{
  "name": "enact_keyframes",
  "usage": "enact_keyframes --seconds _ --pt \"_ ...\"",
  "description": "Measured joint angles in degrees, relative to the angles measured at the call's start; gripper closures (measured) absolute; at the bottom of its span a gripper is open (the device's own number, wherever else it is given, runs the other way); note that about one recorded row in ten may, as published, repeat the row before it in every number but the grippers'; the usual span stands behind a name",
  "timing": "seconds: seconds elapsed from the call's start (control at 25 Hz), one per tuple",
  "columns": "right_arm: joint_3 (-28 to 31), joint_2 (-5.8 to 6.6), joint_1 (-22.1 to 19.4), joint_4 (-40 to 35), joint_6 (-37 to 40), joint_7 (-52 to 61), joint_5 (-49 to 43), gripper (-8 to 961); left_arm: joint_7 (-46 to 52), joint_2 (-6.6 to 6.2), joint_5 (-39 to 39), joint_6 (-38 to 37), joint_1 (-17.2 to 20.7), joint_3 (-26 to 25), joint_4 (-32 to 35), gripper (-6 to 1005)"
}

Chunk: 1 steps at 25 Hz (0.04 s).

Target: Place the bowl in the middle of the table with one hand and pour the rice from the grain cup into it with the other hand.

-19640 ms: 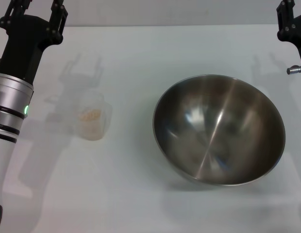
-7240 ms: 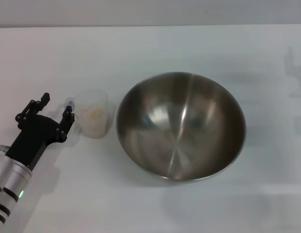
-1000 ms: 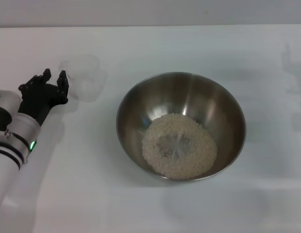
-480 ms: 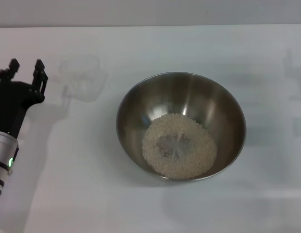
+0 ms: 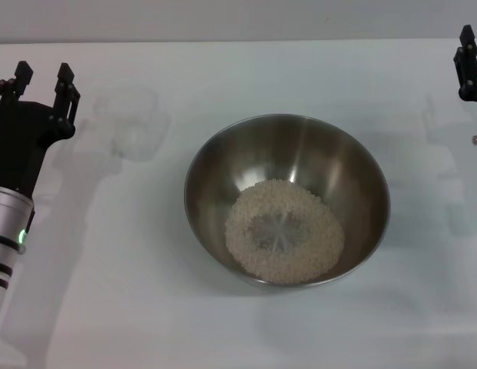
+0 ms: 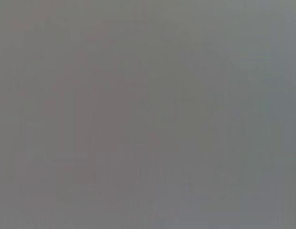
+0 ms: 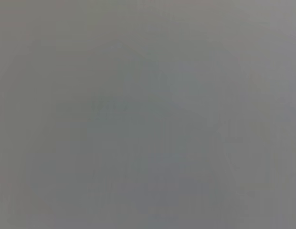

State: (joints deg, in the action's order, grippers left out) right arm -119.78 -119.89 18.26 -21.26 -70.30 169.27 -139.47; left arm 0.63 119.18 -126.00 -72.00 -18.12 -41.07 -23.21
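Note:
The stainless-steel bowl point(image 5: 287, 200) stands in the middle of the white table point(image 5: 146, 307), with the rice point(image 5: 284, 230) lying as a pale mass in its bottom. The clear grain cup point(image 5: 131, 121) stands upright to the bowl's left and looks empty. My left gripper point(image 5: 44, 71) is open and empty, raised to the left of the cup and apart from it. My right gripper point(image 5: 471, 68) shows only in part at the far right edge, away from the bowl. Both wrist views show only plain grey.
Shadows of both arms fall on the tabletop, left of the cup and right of the bowl. The table's far edge point(image 5: 238, 41) runs along the top of the head view.
My left gripper has moved a little toward the far side with its fingers open. My right gripper has come into view at the right edge.

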Motion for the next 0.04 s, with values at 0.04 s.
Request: enact_keyframes --seconds 0.04 --pt "-0.01 0.00 -0.04 0.00 0.13 0.00 0.03 446 -0.01 0.00 0.08 0.01 -0.33 -0.19 0.02 445"
